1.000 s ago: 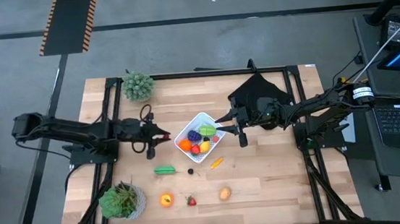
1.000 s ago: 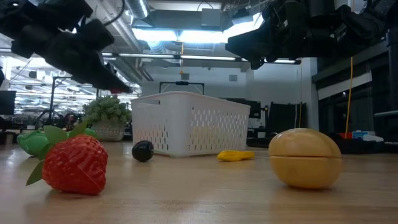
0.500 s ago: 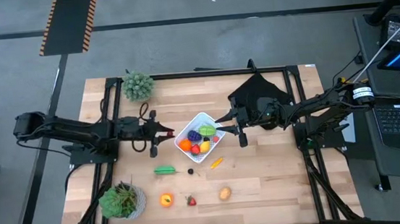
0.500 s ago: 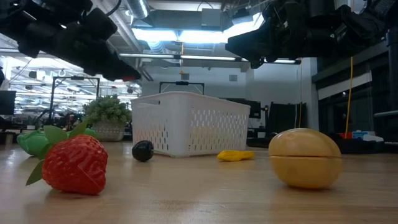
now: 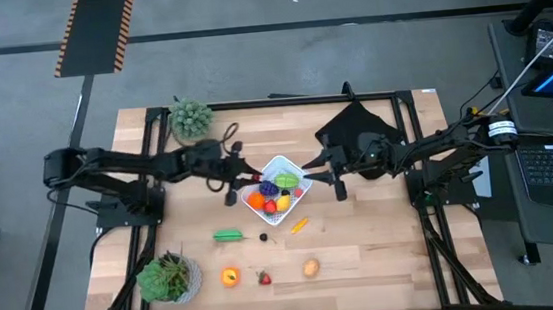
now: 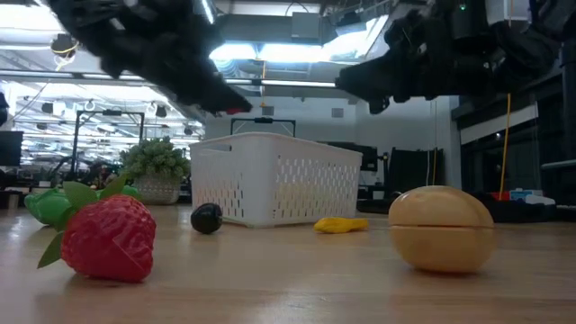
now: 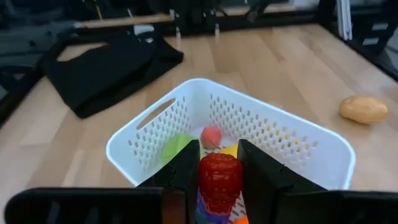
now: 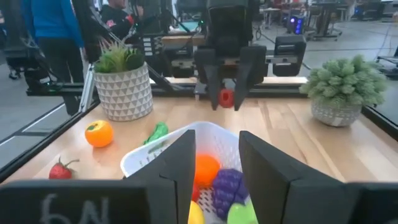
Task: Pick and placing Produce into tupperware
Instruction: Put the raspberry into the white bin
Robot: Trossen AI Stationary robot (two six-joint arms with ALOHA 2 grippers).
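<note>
Left gripper (image 5: 242,176) sat at the container's (image 5: 275,188) left corner in the high view, a red bit at its tip; right gripper (image 5: 320,171) hung at the container's right side, nothing seen between its fingers. Container stood mid-table, several toy pieces inside. Loose on the wood toward the near edge: green pepper (image 5: 227,236), dark berry (image 5: 263,237), yellow strip (image 5: 299,225), orange (image 5: 230,275), strawberry (image 5: 264,277), tan potato (image 5: 310,267).

Low view: both arms above the container's (image 6: 274,177) rim height; strawberry (image 6: 106,236) and potato (image 6: 441,228) nearest the camera.

Left wrist view: fingers clamped on a red berry (image 7: 219,175), one pad (image 7: 185,163) each side, held upright just over the container's (image 7: 318,155) near wall; the open interior lay straight ahead and below. Release looked like the move, after a small push forward.

Right wrist view: right fingers (image 8: 181,162) stood apart, empty, over the container (image 8: 163,148); the left gripper (image 8: 227,94) with the berry (image 8: 226,97) faced it across. Left arm was clearly the one in play.
</note>
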